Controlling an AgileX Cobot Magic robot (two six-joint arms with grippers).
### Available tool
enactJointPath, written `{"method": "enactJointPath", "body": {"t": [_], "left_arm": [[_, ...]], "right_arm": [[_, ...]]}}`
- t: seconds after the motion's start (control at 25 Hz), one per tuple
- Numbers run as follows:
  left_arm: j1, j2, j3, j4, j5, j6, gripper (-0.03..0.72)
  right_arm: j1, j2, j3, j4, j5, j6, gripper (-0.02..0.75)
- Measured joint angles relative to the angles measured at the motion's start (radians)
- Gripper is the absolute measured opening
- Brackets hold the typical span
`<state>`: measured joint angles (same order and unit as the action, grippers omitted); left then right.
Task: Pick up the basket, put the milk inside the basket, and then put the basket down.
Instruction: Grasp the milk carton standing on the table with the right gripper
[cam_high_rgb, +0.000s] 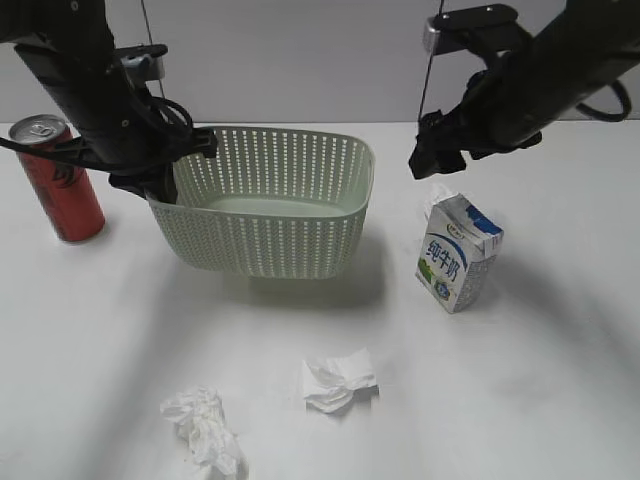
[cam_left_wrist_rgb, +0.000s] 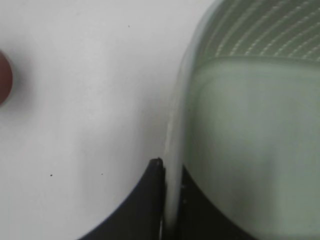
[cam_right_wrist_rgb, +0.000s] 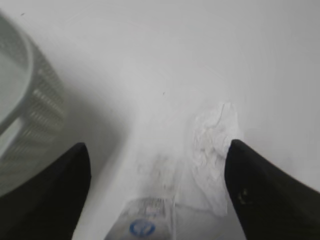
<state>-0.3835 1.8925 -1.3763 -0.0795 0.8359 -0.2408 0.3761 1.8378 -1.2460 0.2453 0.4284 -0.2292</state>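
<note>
The pale green basket (cam_high_rgb: 270, 205) is tilted, its left end raised. My left gripper (cam_high_rgb: 165, 185) is shut on the basket's left rim; the left wrist view shows the rim (cam_left_wrist_rgb: 175, 150) pinched between the two black fingers (cam_left_wrist_rgb: 170, 200). The milk (cam_high_rgb: 457, 252), a white carton with blue lettering, stands upright right of the basket. My right gripper (cam_high_rgb: 432, 160) is open and empty, hovering just above the milk; in the right wrist view the carton top (cam_right_wrist_rgb: 150, 217) lies between the spread fingers (cam_right_wrist_rgb: 157, 175).
A red soda can (cam_high_rgb: 60, 180) stands left of the basket, close to my left arm. Two crumpled white tissues (cam_high_rgb: 338, 382) (cam_high_rgb: 205, 425) lie at the front. A torn white piece (cam_right_wrist_rgb: 215, 150) shows by the right finger.
</note>
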Motion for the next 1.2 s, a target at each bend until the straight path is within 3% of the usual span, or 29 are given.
{"method": "enactJointPath", "body": {"t": [0.32,0.48,1.08,1.2], "left_arm": [[0.000,0.000,0.000,0.000,0.000,-0.001,0.003],[0.000,0.000,0.000,0.000,0.000,-0.001,0.003],[0.000,0.000,0.000,0.000,0.000,-0.001,0.003],[0.000,0.000,0.000,0.000,0.000,-0.001,0.003]], "right_arm": [[0.000,-0.244,0.001,-0.007,0.512,0.070,0.633],[0.000,-0.359,0.053,-0.017,0.655,0.131,0.618],[0.000,-1.155,0.563,-0.102,0.631,0.287,0.596],[0.000,-1.332,0.631,-0.118,0.629,0.289,0.636]]}}
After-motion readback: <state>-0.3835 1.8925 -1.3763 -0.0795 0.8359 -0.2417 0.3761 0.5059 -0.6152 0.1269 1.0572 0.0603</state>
